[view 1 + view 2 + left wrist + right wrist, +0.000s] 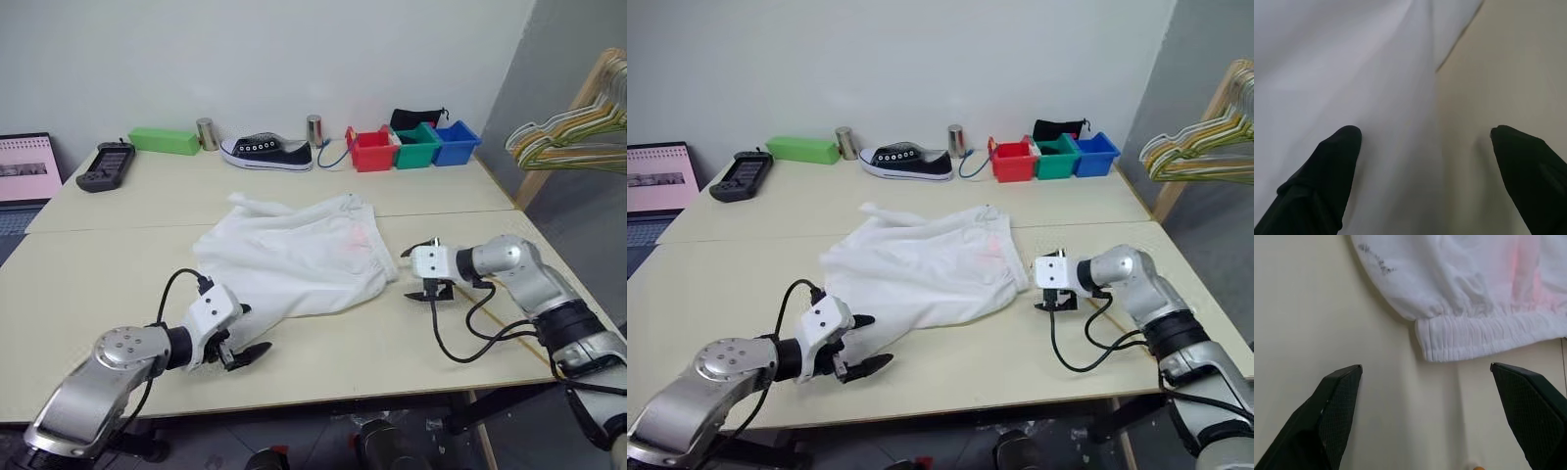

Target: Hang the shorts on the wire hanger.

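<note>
The shorts (294, 257) lie spread flat on the desk (88, 284), unlifted. The left gripper (245, 351) sits at their near-left hem, the right gripper (423, 274) just right of the waistband; both jaws gape wide, gripping nothing. Grasping, lifting and hanging all remain; I can pick out wire hangers on the rack at the right.

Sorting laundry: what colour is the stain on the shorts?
Faint pink-red on the white shorts, clearest in the right wrist view.
</note>
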`<action>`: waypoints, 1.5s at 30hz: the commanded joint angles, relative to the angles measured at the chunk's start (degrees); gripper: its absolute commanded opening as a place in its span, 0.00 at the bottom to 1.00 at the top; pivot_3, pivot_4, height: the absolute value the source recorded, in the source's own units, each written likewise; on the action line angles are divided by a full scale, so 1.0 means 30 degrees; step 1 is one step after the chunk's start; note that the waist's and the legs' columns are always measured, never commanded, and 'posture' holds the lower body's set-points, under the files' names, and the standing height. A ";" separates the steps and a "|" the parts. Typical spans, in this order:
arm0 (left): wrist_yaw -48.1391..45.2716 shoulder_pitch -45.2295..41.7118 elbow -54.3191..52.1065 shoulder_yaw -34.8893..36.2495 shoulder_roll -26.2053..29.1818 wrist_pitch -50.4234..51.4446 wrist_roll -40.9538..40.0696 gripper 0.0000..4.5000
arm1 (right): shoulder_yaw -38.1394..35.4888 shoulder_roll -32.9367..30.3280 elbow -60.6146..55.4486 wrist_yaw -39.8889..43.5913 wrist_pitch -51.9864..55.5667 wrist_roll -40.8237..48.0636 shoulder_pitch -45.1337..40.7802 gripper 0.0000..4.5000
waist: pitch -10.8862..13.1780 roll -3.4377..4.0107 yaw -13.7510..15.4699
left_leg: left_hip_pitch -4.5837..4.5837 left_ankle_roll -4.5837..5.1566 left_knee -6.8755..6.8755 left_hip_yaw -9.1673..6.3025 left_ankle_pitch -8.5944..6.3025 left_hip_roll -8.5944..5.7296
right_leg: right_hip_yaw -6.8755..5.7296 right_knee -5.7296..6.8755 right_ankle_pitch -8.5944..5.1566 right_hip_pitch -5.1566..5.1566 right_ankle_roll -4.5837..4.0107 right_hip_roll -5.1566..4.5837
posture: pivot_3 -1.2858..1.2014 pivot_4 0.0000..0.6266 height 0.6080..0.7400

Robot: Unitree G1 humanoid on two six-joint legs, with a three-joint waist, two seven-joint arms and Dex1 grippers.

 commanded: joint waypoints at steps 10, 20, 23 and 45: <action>0.0708 -0.0061 0.2508 0.0254 -0.1121 -0.1014 0.1113 1.00 | 0.1066 0.3177 0.6483 -0.2106 -0.4236 -0.2713 -0.3784 0.99 | -0.0027 -0.0008 -0.0079 | 0.0323 -0.0001 -0.0018 -0.0019 -0.0002 0.0000 | -0.0005 -0.0004 -0.0072 0.0326 -0.0124 0.0000 | 0.46 0.03 1.00; 0.0283 0.0140 0.3142 0.0092 -0.0841 -0.0779 0.1464 0.92 | 0.1298 0.4349 0.9587 -0.2936 -0.5259 -0.3829 -0.5112 0.80 | -0.0097 -0.0008 -0.0099 | 0.0566 0.0004 -0.0015 -0.0046 0.0002 -0.0004 | -0.0003 -0.0002 -0.0067 0.0554 -0.0122 0.0000 | 0.46 0.03 1.00; 0.0216 0.0154 0.3494 0.0139 -0.0761 -0.0959 0.1627 0.80 | 0.1236 0.4635 1.0016 -0.3278 -0.5311 -0.3976 -0.5327 0.67 | -0.0114 0.0003 -0.0145 | 0.0596 0.0004 -0.0018 -0.0047 0.0001 -0.0003 | 0.0004 -0.0002 -0.0071 0.0570 -0.0129 0.0000 | 0.46 0.03 1.00; -0.4846 0.0897 0.1095 0.1120 0.3070 -0.1711 0.0023 0.00 | -0.0329 0.3246 0.3335 0.2222 -0.3193 -0.0283 -0.2060 0.00 | -0.0133 0.0027 -0.0018 | 0.0552 -0.0003 -0.0093 -0.0054 -0.0005 0.0003 | -0.0006 -0.0014 -0.0122 0.0524 -0.0191 -0.0001 | 0.47 0.02 1.00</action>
